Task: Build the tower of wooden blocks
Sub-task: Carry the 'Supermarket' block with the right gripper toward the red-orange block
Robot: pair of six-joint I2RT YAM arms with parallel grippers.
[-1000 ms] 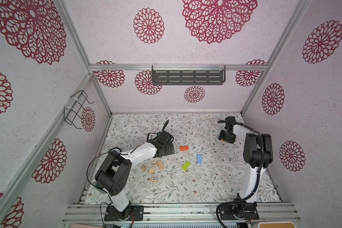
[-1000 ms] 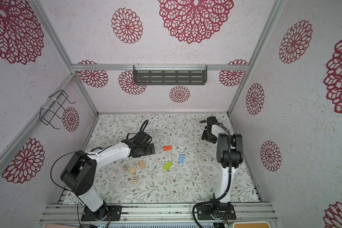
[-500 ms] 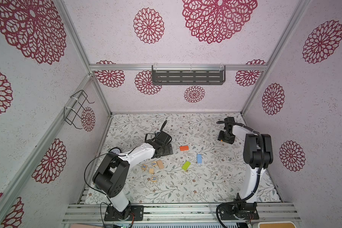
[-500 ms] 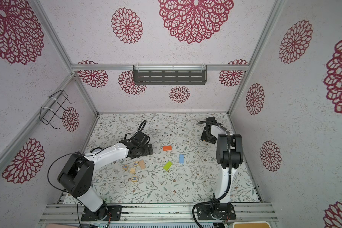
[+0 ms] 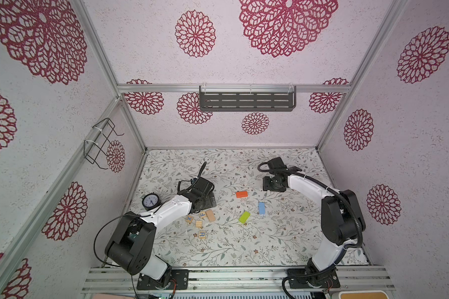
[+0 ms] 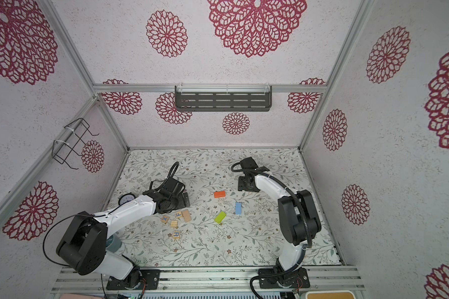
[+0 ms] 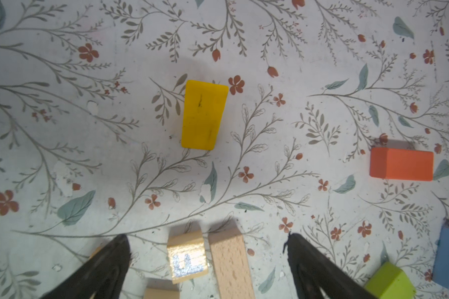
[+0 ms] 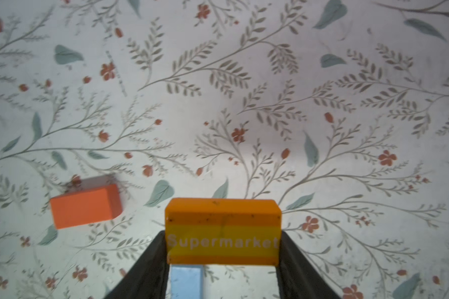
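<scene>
Right gripper (image 8: 223,248) clamped the striped block (image 8: 223,212) near the orange block (image 8: 84,205); left gripper (image 7: 205,239) gaped empty. Other blocks (image 5: 210,215) lay scattered, no tower begun; next, the striped one likely needed squaring over the orange one.

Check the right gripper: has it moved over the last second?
Yes. In both top views the right gripper has shifted left, closer to the orange block, which lies where it was. It grips the Supermarket block.
</scene>
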